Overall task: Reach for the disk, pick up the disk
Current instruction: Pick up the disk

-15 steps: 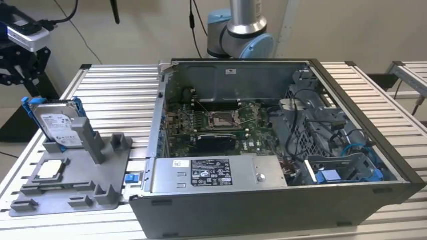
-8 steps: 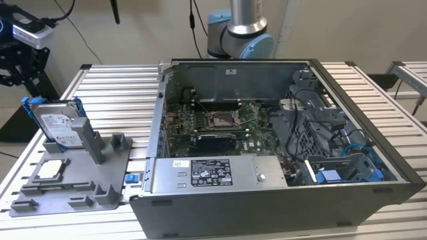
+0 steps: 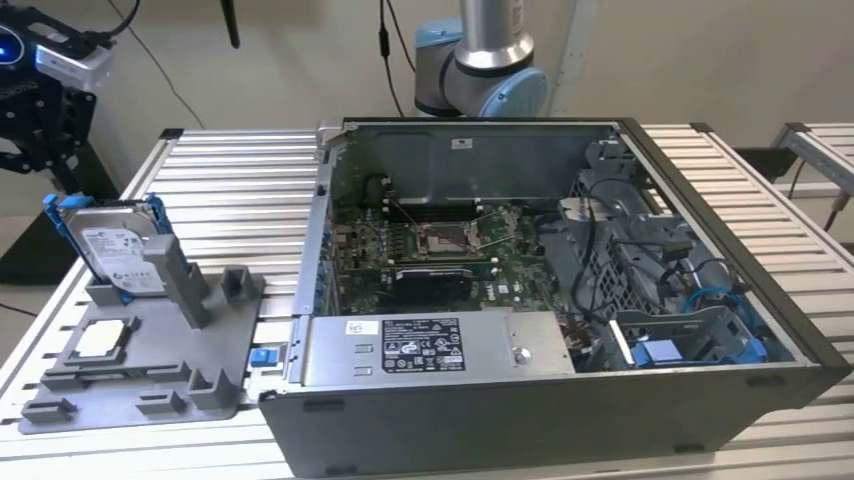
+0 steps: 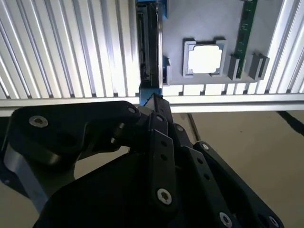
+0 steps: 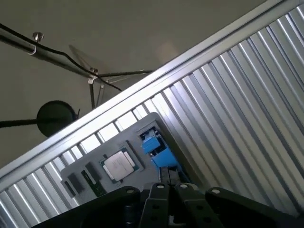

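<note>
At the surface's (image 3: 240, 170) edge, the disk (image 3: 114, 248) is stood upright in a grey holder (image 3: 160, 372), just ahead of the end effector (image 5: 168, 175), whose jaws appear pressed together; parting and centring across the blue frame (image 5: 153, 142) are judged necessary

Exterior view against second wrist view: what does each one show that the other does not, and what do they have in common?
From the exterior view: the open computer case with its motherboard, and the disk standing upright in the gray holder, white label facing the camera. From the second wrist view: the black gripper up close, its tip near the disk's blue-framed end, plus a green memory stick and the floor. Both: the disk, the square silver chip, the gray holder and the ribbed table.
</note>
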You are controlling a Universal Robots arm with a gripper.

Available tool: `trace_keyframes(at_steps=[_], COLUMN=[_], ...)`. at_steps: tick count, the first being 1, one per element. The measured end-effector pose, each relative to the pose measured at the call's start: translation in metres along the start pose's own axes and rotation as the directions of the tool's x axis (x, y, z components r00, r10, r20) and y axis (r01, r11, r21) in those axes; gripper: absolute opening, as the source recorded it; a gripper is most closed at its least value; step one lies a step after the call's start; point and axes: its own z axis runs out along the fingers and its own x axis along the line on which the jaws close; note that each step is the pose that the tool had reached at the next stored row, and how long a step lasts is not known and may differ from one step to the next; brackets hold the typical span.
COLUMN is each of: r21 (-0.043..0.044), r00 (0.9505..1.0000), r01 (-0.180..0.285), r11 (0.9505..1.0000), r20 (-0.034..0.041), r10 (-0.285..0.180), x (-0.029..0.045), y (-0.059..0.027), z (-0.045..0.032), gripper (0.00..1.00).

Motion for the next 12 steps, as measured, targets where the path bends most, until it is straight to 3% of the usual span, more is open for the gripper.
trace_keyframes(at_steps=[6,12], r21=[0.0088,0.0083], r00=[0.9940,0.9762], r01=[0.109,0.217], r11=[0.9940,0.9761], r20=[0.0021,-0.0009], r10=[-0.109,-0.217], x=[0.0000,0.0000], y=[-0.0001,0.0000], z=[0.0002,0.0005], gripper=[0.00,0.00])
